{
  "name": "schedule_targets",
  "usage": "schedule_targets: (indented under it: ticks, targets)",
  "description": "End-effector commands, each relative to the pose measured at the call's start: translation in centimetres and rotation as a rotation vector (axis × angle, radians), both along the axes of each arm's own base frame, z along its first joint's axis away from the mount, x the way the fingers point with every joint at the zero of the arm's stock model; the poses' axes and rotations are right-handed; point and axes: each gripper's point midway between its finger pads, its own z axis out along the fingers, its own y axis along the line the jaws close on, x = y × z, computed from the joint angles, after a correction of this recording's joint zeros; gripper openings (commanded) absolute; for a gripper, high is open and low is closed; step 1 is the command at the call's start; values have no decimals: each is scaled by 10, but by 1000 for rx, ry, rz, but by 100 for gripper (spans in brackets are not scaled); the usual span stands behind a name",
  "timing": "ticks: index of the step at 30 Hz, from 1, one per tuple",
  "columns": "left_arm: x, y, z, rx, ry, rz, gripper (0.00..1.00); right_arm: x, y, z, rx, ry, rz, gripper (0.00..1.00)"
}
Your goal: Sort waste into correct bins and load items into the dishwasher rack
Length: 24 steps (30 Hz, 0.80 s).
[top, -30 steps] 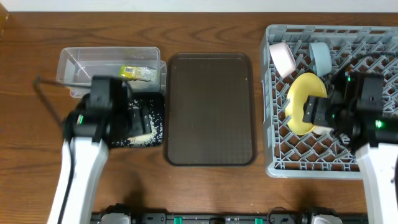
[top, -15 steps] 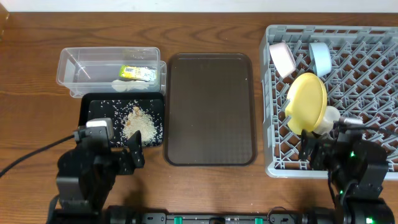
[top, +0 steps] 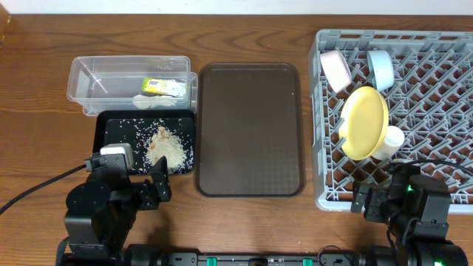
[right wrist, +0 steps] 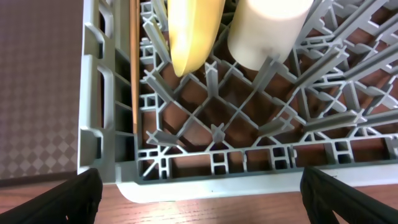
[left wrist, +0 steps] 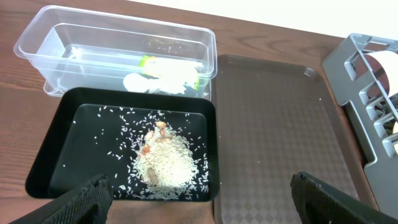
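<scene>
The green-and-orange snack wrapper (top: 161, 86) lies in the clear tub (top: 89, 74); it also shows in the left wrist view (left wrist: 168, 65). The rice heap (top: 164, 148) sits in the black tray (top: 111, 129). The yellow plate (top: 363, 122) stands on edge in the grey dishwasher rack (top: 443, 59), with the white cup (top: 390, 140), white bowl (top: 335, 69) and blue bowl (top: 380, 68). Chopsticks (right wrist: 134, 62) lie along the rack's left wall. My left gripper (left wrist: 199, 190) is open and empty, near the tray's front edge. My right gripper (right wrist: 199, 186) is open and empty at the rack's front edge.
The brown serving tray (top: 250, 129) lies between the black tray and the rack. Both arms are raised at the table's front edge. A cable runs off to the left from the left arm.
Both arms have pulled back toward the table's front edge. The left arm has left the black tray, uncovering the rice. The right arm has drawn away from the plate in the rack.
</scene>
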Motion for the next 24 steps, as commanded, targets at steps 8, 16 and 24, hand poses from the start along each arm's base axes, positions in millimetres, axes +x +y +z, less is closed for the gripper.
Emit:
schedule_targets:
  ticks: [8, 16, 24]
  targets:
    - [0, -1, -2, 8, -1, -10, 94, -1, 7, 1, 23, -28, 31, 99]
    - [0, -1, -2, 8, 0, -10, 94, 18, 13, 37, -42, -412, 110, 99]
    - [0, -1, -2, 8, -1, -10, 95, 49, 16, 30, -59, -689, 121, 99]
